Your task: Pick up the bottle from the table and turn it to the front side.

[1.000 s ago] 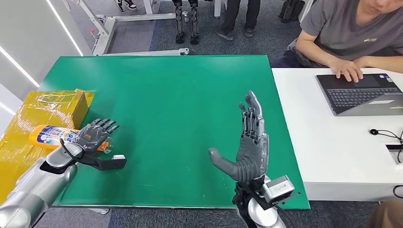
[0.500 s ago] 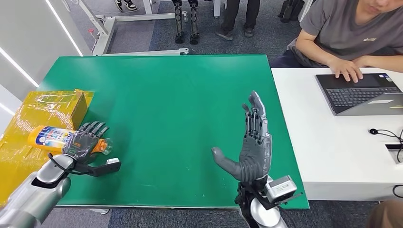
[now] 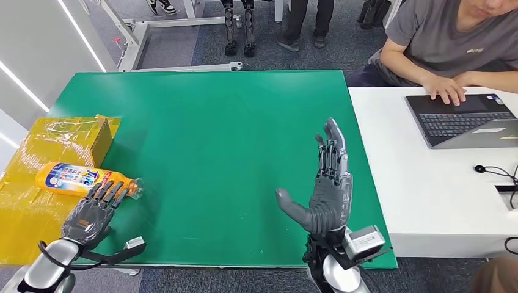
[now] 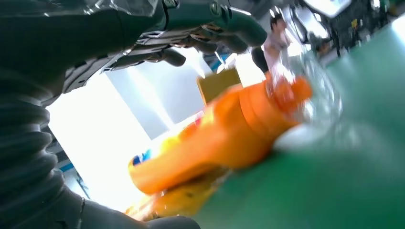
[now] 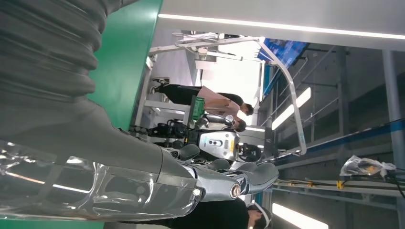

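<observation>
My left hand (image 3: pixel 91 212) is released, its dark fingers (image 3: pixel 113 192) spread flat and holding nothing; the fingertips lie just at the neck end of the orange plastic bottle with the blue-and-white label (image 3: pixel 76 178), and I cannot tell from the head view whether they touch it. The left wrist view shows the fingers arched above the bottle's orange body (image 4: pixel 205 143) with light between them and it, so I judge nothing is gripped.

The bottle lies on its side at the left edge of the green table (image 3: pixel 220 122), its base over the crinkled yellow plastic sheet (image 3: pixel 24 201) and its clear-capped neck pointing toward the table's middle. The label faces up toward the head camera. That would fit a bottle already turned label-side out and set down, or one lying ready to be picked up; I can't settle which from here.

My right hand (image 3: pixel 327 183) stands on edge over the right part of the table, fingers straight and apart, thumb out, empty. I read that as a waiting posture, held well clear so the left arm has room.

Beyond the bottle a yellow cardboard box (image 3: pixel 91 137) sits on the sheet. At the adjoining white desk (image 3: pixel 427 201) a seated person (image 3: pixel 452 43) rests a hand on a dark laptop (image 3: pixel 464 119).
</observation>
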You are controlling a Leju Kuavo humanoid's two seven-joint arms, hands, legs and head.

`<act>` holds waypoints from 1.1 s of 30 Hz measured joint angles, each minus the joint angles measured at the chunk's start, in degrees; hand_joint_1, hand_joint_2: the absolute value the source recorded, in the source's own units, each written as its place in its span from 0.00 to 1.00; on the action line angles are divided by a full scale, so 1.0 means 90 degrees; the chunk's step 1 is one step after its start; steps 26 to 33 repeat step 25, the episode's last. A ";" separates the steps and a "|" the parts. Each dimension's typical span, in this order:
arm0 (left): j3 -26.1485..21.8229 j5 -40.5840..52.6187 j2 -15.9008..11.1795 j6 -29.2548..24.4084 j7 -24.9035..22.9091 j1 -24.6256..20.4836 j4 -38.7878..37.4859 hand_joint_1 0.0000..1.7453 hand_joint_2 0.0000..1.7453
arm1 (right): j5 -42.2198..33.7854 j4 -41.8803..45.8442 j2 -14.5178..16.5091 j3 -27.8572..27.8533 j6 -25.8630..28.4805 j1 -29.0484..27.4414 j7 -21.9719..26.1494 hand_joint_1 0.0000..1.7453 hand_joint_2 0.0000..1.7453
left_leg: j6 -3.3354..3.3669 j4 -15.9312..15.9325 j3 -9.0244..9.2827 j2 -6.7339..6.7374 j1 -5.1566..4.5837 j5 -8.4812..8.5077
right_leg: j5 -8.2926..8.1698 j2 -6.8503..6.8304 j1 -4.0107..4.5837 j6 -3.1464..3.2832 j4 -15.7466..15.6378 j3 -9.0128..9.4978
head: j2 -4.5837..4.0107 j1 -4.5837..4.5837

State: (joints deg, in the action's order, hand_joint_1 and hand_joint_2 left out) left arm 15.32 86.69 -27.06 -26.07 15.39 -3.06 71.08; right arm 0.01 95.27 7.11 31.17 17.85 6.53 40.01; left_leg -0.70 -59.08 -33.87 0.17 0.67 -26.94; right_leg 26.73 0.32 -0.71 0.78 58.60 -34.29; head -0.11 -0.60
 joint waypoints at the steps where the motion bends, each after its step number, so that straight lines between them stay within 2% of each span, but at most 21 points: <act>1: -0.0066 0.0023 -0.0003 -0.0135 -0.0004 0.0119 0.0183 0.00 1.00 | 0.0001 0.0002 -0.0006 0.0001 0.0005 -0.0032 0.0001 0.00 1.00 | 0.0000 0.0000 0.0000 0.0000 0.0000 0.0000 | 0.0000 -0.0001 0.0000 0.0000 0.0000 0.0000 | 0.0000 0.0000; 4: -0.0256 0.0160 -0.0022 -0.0626 -0.0215 0.0344 0.0675 0.00 1.00 | -0.0001 0.0007 -0.0030 0.0005 0.0020 -0.0128 0.0001 0.00 1.00 | 0.0000 -0.0001 -0.0002 -0.0006 0.0000 0.0000 | 0.0000 -0.0007 0.0000 0.0000 -0.0001 -0.0001 | 0.0000 0.0000; 8: -0.0329 0.0300 -0.0080 -0.1410 -0.0980 0.0243 0.1254 0.00 1.00 | -0.0021 0.0007 -0.0047 0.0035 -0.0041 -0.0209 0.0001 0.00 1.00 | 0.0000 -0.0001 -0.0003 -0.0014 0.0001 0.0001 | 0.0000 -0.0015 0.0001 0.0000 -0.0002 -0.0002 | 0.0000 0.0001; 15: -0.0345 0.0145 0.0442 -0.1548 -0.0806 -0.0007 0.2259 0.00 1.00 | -0.0018 0.0003 -0.0048 0.0113 -0.0067 -0.0316 0.0001 0.00 1.00 | 0.0001 -0.0002 -0.0002 -0.0006 -0.0002 0.0000 | -0.0003 -0.0010 0.0001 -0.0001 -0.0002 0.0001 | 0.0000 0.0001; 17: -0.0456 -0.0354 0.0679 -0.1548 -0.0258 -0.0056 0.2403 0.00 1.00 | -0.0017 0.0001 -0.0048 0.0118 -0.0103 -0.0324 0.0001 0.00 1.00 | 0.0001 -0.0003 -0.0003 -0.0012 -0.0003 0.0001 | -0.0002 -0.0015 0.0000 -0.0001 -0.0004 0.0000 | 0.0000 0.0001; 18: -0.0618 -0.0921 0.0930 -0.1548 0.0350 -0.0101 0.2453 0.00 1.00 | -0.0015 -0.0005 -0.0048 0.0125 -0.0129 -0.0320 0.0000 0.00 1.00 | 0.0001 -0.0004 -0.0004 -0.0015 -0.0003 0.0001 | -0.0002 -0.0019 -0.0001 -0.0001 -0.0004 -0.0001 | 0.0000 0.0000; 20: -0.1026 -0.2622 0.1529 -0.1547 0.1799 -0.0278 0.2440 0.00 1.00 | -0.0007 -0.0027 -0.0047 0.0166 -0.0155 -0.0291 0.0000 0.00 1.00 | 0.0001 -0.0006 -0.0006 -0.0021 -0.0003 0.0001 | -0.0002 -0.0025 -0.0002 -0.0001 -0.0006 -0.0001 | 0.0000 0.0004; 21: -0.1153 -0.3674 0.1819 -0.1540 0.2359 -0.0426 0.2348 0.00 1.00 | -0.0003 -0.0045 -0.0047 0.0201 -0.0142 -0.0260 0.0000 0.00 1.00 | 0.0002 -0.0007 -0.0006 -0.0024 -0.0003 0.0001 | -0.0003 -0.0027 -0.0002 -0.0002 -0.0007 -0.0001 | 0.0000 0.0003; 22: -0.1175 -0.4717 0.2054 -0.1480 0.2629 -0.0601 0.2211 0.00 1.00 | 0.0014 -0.0066 -0.0047 0.0240 -0.0103 -0.0224 0.0001 0.00 1.00 | 0.0003 -0.0008 -0.0005 -0.0029 -0.0004 0.0002 | -0.0004 -0.0032 -0.0003 -0.0003 -0.0008 0.0002 | 0.0000 0.0003; 24: -0.0987 -0.6741 0.2549 -0.1033 0.2536 -0.0966 0.1858 0.00 1.00 | 0.0095 -0.0113 -0.0047 0.0319 0.0056 -0.0154 0.0001 0.00 1.00 | 0.0008 -0.0010 -0.0005 -0.0046 -0.0005 0.0006 | -0.0005 -0.0053 -0.0004 -0.0005 -0.0010 0.0009 | 0.0000 0.0001; 25: -0.0923 -0.7207 0.2672 -0.0871 0.2431 -0.1055 0.1770 0.00 1.00 | 0.0126 -0.0125 -0.0047 0.0338 0.0110 -0.0138 0.0001 0.00 1.00 | 0.0010 -0.0010 -0.0006 -0.0052 -0.0004 0.0008 | -0.0005 -0.0061 -0.0004 -0.0006 -0.0010 0.0012 | 0.0000 0.0001; 33: -0.0923 -0.7207 0.2672 -0.0871 0.2431 -0.1055 0.1770 0.00 1.00 | 0.0126 -0.0125 -0.0047 0.0338 0.0110 -0.0138 0.0001 0.00 1.00 | 0.0010 -0.0010 -0.0006 -0.0052 -0.0004 0.0008 | -0.0005 -0.0061 -0.0004 -0.0006 -0.0010 0.0012 | 0.0000 0.0001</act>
